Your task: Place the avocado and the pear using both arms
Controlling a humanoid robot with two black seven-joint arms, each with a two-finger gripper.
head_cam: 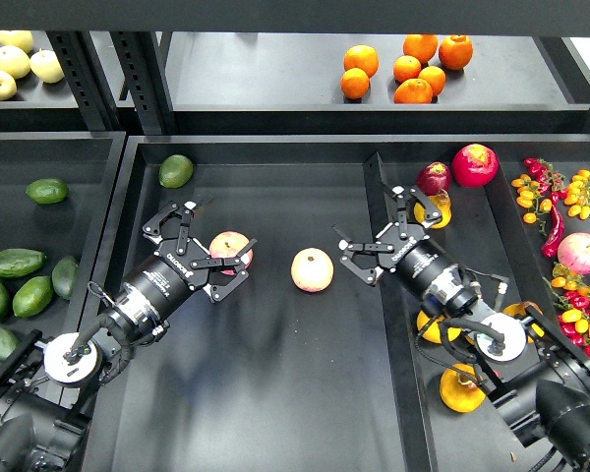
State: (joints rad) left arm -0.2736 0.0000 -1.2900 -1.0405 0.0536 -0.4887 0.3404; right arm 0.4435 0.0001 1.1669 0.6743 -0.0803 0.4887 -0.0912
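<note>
Central tray (pixel 275 393): two pink-yellow apples are sitting here, one (pixel 312 269) in the open middle, one (pixel 232 248) directly against my left hand (pixel 212 258). That hand is spreading its fingers wide and carrying nothing; the risk is that it is lining up on the apple, not the avocado (pixel 17 263), which is lying dark and glossy at the back left of this tray, just behind the hand. Other green fruits are crowding in the left bin, apart from the avocado, so a wrong pick is looking less likely there. My right hand (pixel 393 231) is hovering over the divider (pixel 388 295), also open and empty. The pear (pixel 461 388) is resting in the right bin, partly hidden under my right arm, so I am judging that a reach back could knock it or the yellow fruit (pixel 439 328) nearby.
</note>
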